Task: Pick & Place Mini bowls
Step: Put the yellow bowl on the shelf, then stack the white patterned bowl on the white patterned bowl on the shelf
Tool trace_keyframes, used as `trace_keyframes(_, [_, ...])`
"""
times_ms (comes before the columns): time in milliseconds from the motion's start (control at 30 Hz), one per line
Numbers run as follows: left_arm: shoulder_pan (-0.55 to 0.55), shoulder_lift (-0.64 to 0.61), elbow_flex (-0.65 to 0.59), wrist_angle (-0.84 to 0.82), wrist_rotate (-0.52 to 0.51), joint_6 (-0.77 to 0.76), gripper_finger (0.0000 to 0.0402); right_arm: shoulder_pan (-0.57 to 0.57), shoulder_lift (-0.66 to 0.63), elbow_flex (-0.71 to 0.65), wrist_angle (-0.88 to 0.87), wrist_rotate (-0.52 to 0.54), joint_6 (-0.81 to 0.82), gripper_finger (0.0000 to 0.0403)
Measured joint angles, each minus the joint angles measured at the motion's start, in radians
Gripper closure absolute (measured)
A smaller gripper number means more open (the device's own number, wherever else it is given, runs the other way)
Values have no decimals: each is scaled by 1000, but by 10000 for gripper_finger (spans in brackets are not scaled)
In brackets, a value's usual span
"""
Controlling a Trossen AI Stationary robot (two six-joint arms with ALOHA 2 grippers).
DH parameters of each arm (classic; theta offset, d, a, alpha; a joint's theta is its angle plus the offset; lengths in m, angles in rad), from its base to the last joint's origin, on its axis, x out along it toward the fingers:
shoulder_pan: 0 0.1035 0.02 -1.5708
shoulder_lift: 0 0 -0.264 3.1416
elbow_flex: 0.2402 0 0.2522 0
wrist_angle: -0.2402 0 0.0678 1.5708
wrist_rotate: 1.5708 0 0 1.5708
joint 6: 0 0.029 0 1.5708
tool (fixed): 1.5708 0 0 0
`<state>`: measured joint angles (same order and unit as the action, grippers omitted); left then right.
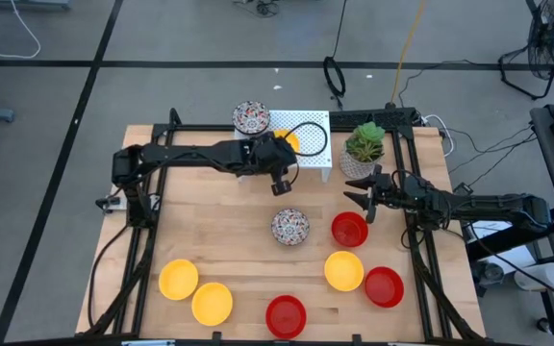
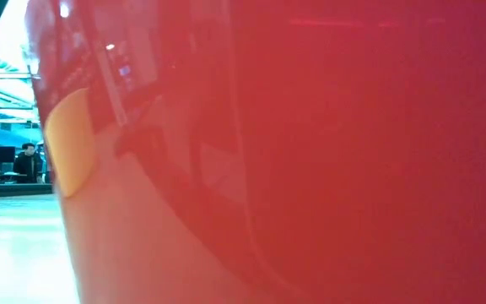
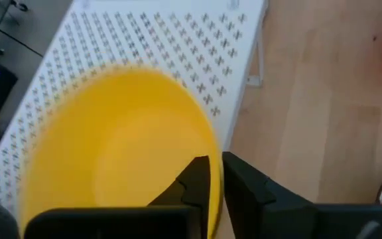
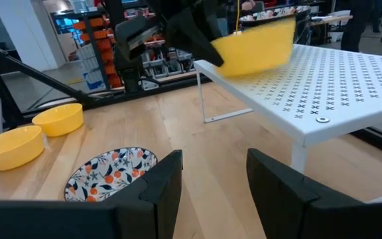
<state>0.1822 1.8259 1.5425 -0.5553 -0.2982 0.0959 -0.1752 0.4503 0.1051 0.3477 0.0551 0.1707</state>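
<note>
Yellow bowl (image 3: 111, 146) is pinched by its rim in the left jaws (image 3: 214, 179), closed on it, held over the white perforated rack (image 3: 178, 46); the right wrist view shows the same bowl tilted just above the rack top. Patterned bowl on rack (image 1: 251, 117) sits just beyond the left jaws on the rack's far corner. Right jaws (image 4: 211, 179) are spread apart with nothing between them, hovering beside the potted plant (image 1: 364, 144), with a red bowl (image 1: 349, 229) just below them on the wooden surface (image 1: 229, 240). Patterned bowl on surface (image 1: 289, 227) lies between the two arms. Other yellow bowls (image 1: 195, 291) and red bowls (image 1: 286, 315) are scattered along the near edge, well apart from both jaws. Low view is blocked by a red bowl wall.
</note>
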Motion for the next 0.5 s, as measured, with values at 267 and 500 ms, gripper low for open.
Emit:
trace_keyframes(267, [0, 5, 0, 90, -27, 0, 318, 0, 0, 0, 0, 0, -3, 248])
trace_keyframes(500, [-18, 6, 0, 139, -26, -2, 248, 0, 0, 0, -1, 0, -3, 247])
